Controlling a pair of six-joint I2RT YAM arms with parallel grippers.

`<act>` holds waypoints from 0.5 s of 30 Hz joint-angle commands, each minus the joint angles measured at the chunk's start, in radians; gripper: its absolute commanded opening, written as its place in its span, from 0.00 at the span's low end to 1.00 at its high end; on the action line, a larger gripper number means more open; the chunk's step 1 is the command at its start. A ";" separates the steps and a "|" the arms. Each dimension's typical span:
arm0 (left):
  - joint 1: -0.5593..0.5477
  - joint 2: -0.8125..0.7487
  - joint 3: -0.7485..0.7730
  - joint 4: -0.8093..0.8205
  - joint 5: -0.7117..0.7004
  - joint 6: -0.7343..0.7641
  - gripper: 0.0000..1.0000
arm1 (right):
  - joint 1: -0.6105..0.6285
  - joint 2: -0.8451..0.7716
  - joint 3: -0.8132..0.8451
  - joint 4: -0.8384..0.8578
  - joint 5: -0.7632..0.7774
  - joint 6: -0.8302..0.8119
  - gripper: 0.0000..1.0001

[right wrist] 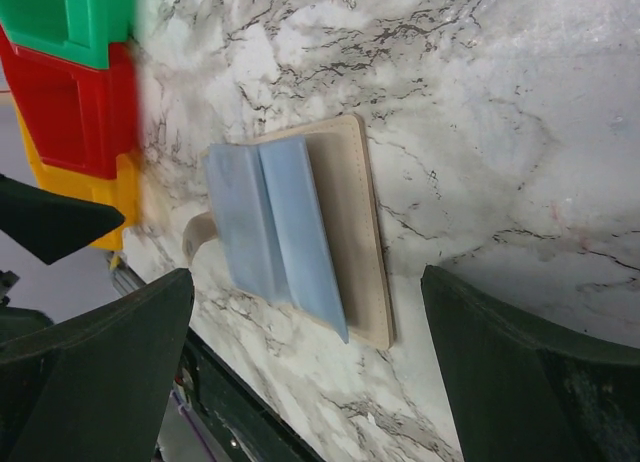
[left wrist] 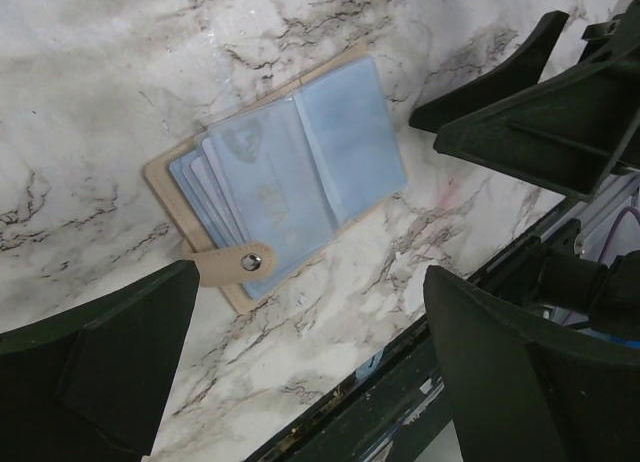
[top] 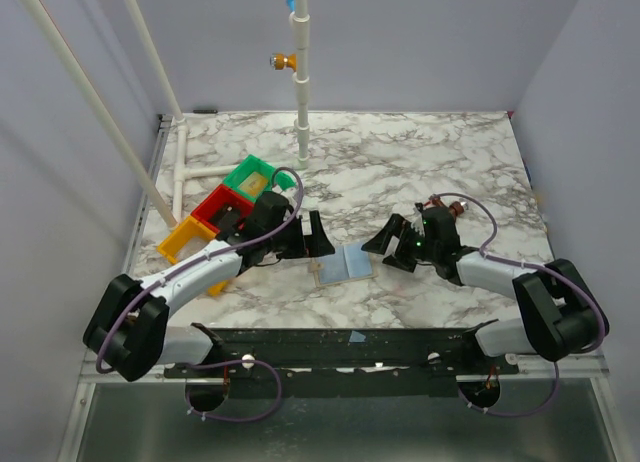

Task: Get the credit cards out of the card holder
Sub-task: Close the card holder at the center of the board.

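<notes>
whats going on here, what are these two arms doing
Two robot arms are working on a tan card holder that lies open on the marble table, its grey-blue sleeves fanned out. The left hand and the right hand sit on either side of it, both open and holding nothing. No card is being pulled right now.

No legible text — faint print on card holder (left wrist: 290, 172) sleeve, unreadable.

credit cards (left wrist: 262, 182): indistinct inside card holder (left wrist: 160, 182) | trays (right wrist: 70, 102): blurred, edge-cropped
</notes>
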State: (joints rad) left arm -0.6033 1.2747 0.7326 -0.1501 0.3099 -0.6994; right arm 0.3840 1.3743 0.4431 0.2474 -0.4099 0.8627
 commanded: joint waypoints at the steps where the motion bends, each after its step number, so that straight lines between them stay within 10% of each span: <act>1: 0.004 0.049 -0.058 0.106 0.030 -0.063 0.99 | -0.004 0.023 -0.019 0.055 -0.024 0.012 1.00; 15: 0.002 0.226 -0.102 0.295 0.104 -0.153 0.99 | 0.037 0.063 -0.029 0.106 -0.047 0.078 1.00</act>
State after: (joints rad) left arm -0.6033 1.4727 0.6315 0.0669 0.3756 -0.8215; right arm 0.4000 1.4151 0.4343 0.3309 -0.4355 0.9096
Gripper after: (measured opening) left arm 0.987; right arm 0.998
